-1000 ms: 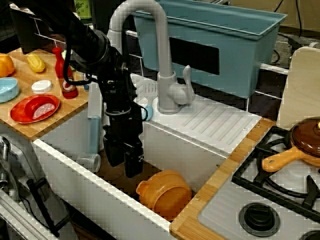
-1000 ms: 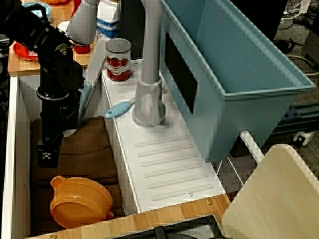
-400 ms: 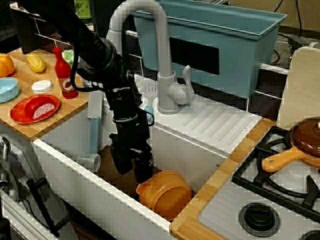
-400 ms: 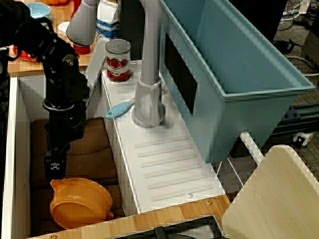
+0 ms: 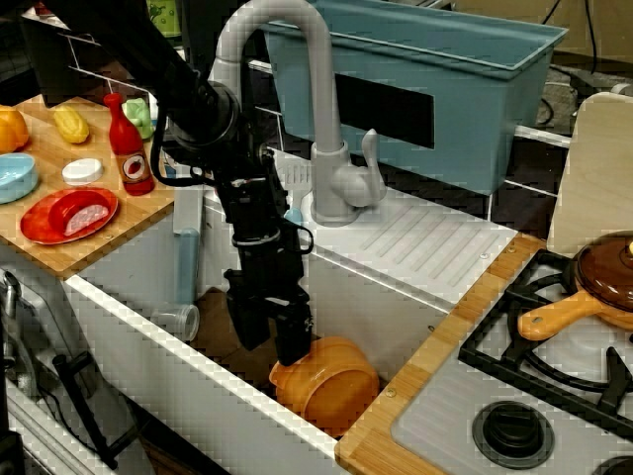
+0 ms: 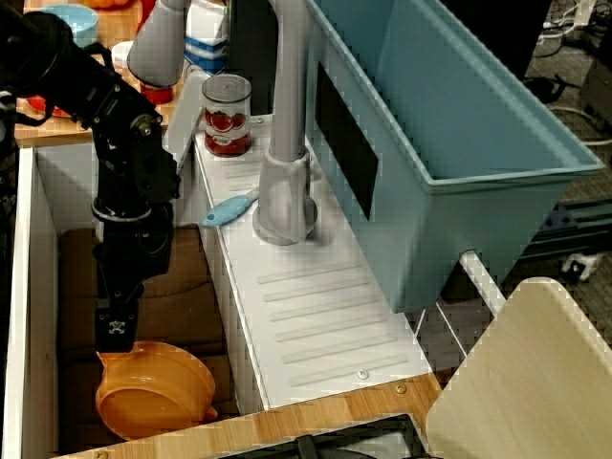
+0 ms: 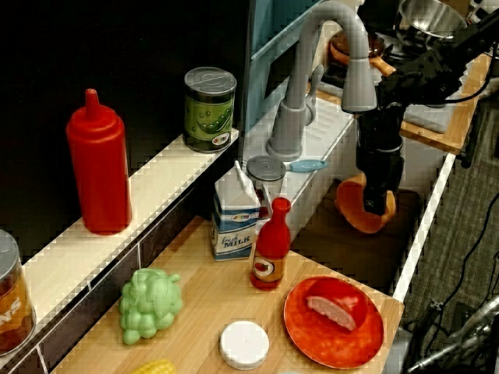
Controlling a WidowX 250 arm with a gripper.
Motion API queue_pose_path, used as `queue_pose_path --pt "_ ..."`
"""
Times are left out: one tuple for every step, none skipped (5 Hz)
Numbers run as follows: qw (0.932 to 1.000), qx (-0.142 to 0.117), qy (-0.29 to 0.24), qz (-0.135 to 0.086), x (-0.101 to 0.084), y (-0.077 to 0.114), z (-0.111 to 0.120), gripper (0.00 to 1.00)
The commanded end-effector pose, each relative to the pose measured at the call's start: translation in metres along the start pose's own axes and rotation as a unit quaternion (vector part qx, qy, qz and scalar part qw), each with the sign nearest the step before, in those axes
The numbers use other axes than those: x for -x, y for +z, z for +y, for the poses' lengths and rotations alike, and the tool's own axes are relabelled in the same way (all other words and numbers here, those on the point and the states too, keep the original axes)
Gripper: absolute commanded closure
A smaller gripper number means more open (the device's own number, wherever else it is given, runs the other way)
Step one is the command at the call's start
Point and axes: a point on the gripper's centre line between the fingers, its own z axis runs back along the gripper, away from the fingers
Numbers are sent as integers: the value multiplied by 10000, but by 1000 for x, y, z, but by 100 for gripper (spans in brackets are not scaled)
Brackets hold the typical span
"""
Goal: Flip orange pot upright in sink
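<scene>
The hand hangs down inside the sink, its two dark fingers spread a little, with a visible gap between them in the front view. The nearer finger tip sits right at the upper rim of the orange pot; whether it actually touches the pot cannot be told. Nothing is pinched between the fingers.

The orange pot lies on the dark brown floor at the stove end of the basin, tipped over with its rounded bottom facing up and outward and a tab handle pointing toward the hand. In the overhead view the hand stands directly above the pot's rim.

A small clear cup lies on its side by the front wall of the sink, beside the arm. The grey faucet arches over the basin behind the arm, and a light blue utensil rests at its base on the ridged drainboard, near a red-labelled can. The blue-grey tub stands behind.

On the wooden bench to the side sit a red plate, a ketchup bottle, and a white lid; a milk carton stands farther back. On the stove, a brown lidded pan rests well apart from the sink.
</scene>
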Motion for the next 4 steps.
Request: queue_pose_path --pt "9999 -6 -42 -134 -8 10 -5 0" --pt "9998 43 -10 -194 -6 10 -5 0" --pt "9997 73 29 -241 -3 10 -4 0" --pt "9996 125 6 -265 -4 10 -4 0"
